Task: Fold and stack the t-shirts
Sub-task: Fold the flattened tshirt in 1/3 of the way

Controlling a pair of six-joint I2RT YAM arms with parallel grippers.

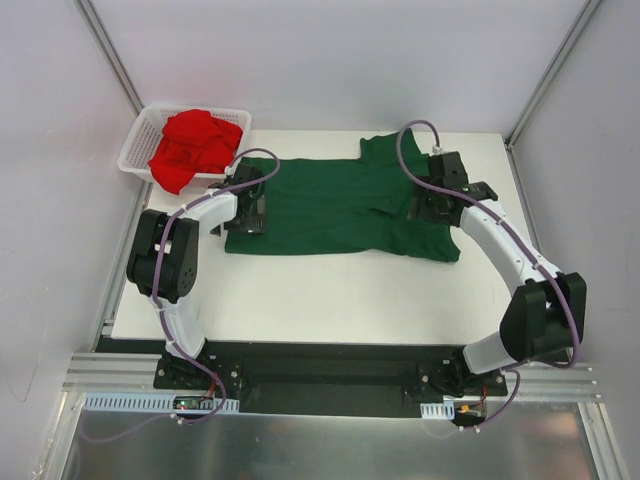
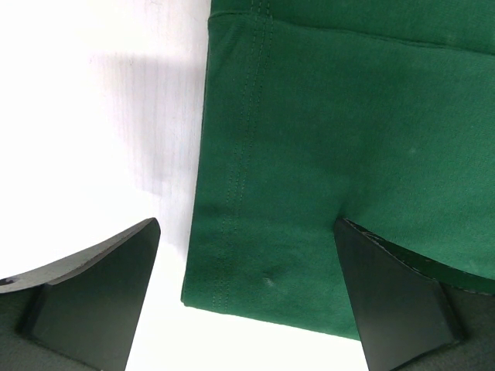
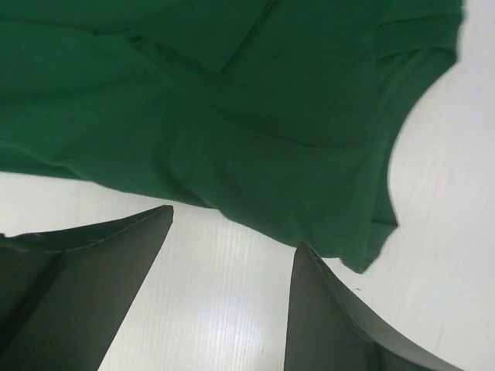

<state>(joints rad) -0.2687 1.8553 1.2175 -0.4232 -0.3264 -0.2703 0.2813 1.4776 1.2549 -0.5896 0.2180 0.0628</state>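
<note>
So the dark green t-shirt is lying flat on the bench, with its long axis running side to side. The hem is pointing toward the left arm, and the sleeves and neck end toward the right arm. Each arm is sitting at its own end of the shirt, so neither is really nearer.

The left jaws are standing wide over a hem corner. In the left wrist view one jaw is hanging over bare bench and the other over cloth, with the corner lying between them. I can't tell if anything is actually touching the fabric.

The right jaws are gaping too, holding nothing. The right wrist view is showing bare bench between them and the shirt's edge lying just ahead of the tips. I'm guessing the next move is hinging on exactly that, with each pair coming down on its own end of the shirt.

The red t-shirt is sitting crumpled in the white basket at the far left corner. I'm not seeing anything else in there. The green shirt's near side is already looking folded over.
</note>
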